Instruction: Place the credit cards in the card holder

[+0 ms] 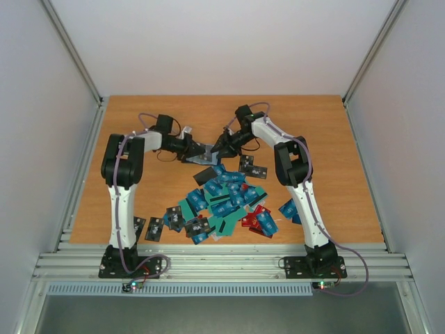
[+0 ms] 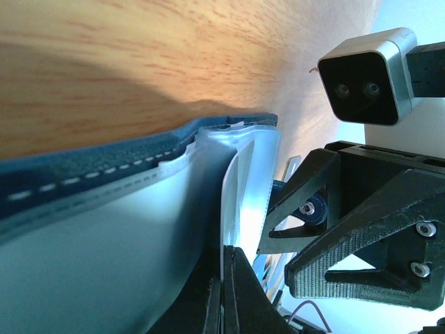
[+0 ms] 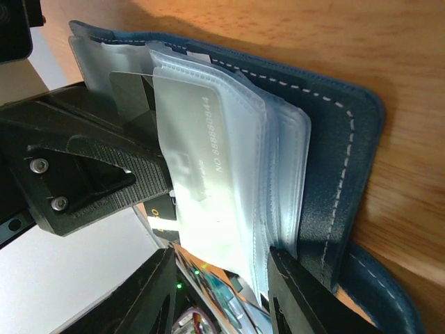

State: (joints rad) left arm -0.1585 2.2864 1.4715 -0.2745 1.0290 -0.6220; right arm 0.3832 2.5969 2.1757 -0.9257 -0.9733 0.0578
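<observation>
At bottom centre of the left wrist view the left gripper (image 2: 222,306) has its fingers pressed together, clamped on the thin edge of one clear sleeve (image 2: 240,188) of the card holder (image 2: 83,174). The holder's navy stitched cover runs across the middle left of the frame, lying against the wooden counter (image 2: 139,56). At right of that frame are the black body of the right arm's gripper and its grey camera (image 2: 361,76) at upper right. In the right wrist view the right gripper (image 3: 221,254) sits at the bottom edge, fingers (image 3: 156,292) apart on either side of the lower end of the sleeve stack (image 3: 281,160). Can't tell if they actually press on anything. Between and above them is a pale card (image 3: 208,132) with a printed number, inside a sleeve, with heavy glare on its lower half. The holder lies open, navy cover at right of the frame, and the left gripper's black finger comes in from the left and meets the sleeves. In the top view both grippers meet at upper centre of the counter with the card holder (image 1: 201,153) between them, left gripper (image 1: 189,150) on its left side, right gripper (image 1: 221,146) on its right. The credit cards (image 1: 222,202) are heaped at centre, below the holder: blue, teal, black, red, overlapping. A few black ones (image 1: 154,228) lie apart at lower left, two more (image 1: 254,167) just right of the right gripper.
</observation>
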